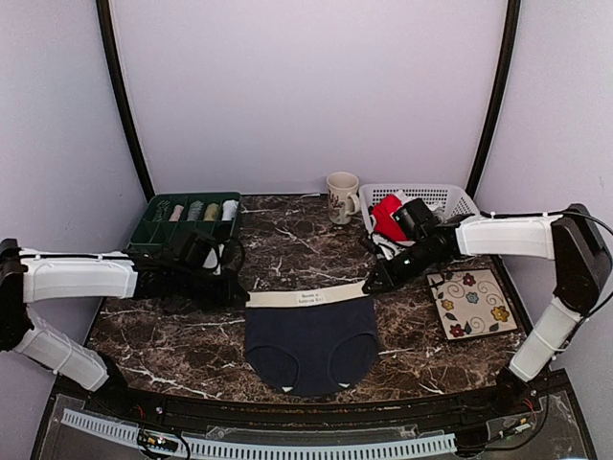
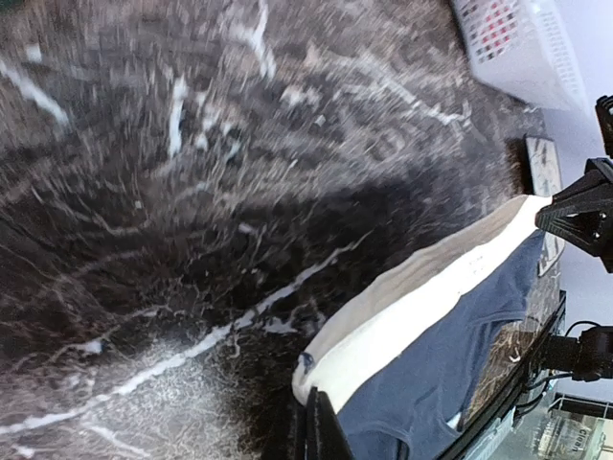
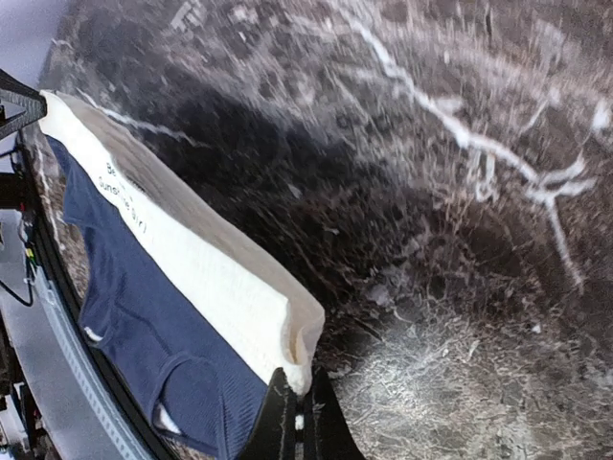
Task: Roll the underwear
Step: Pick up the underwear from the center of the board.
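A dark navy underwear [image 1: 308, 343] with a cream waistband is held up by its waistband over the marble table [image 1: 182, 335], waistband toward the back. My left gripper [image 1: 239, 292] is at the waistband's left end, and in the left wrist view its jaws [image 2: 321, 431] are shut on that corner of the underwear [image 2: 450, 345]. At the right end, my right gripper [image 1: 372, 285] pinches the other corner; in the right wrist view it [image 3: 299, 422] is shut on the folded cream edge of the underwear [image 3: 134, 278]. A red underwear [image 1: 386, 216] sits in the basket.
A white basket [image 1: 450, 199] stands at the back right with cloth in it. A mug [image 1: 340, 196] is beside it, and a green tray [image 1: 153, 225] of rolled items at the back left. A flowered tile [image 1: 471, 302] lies on the right.
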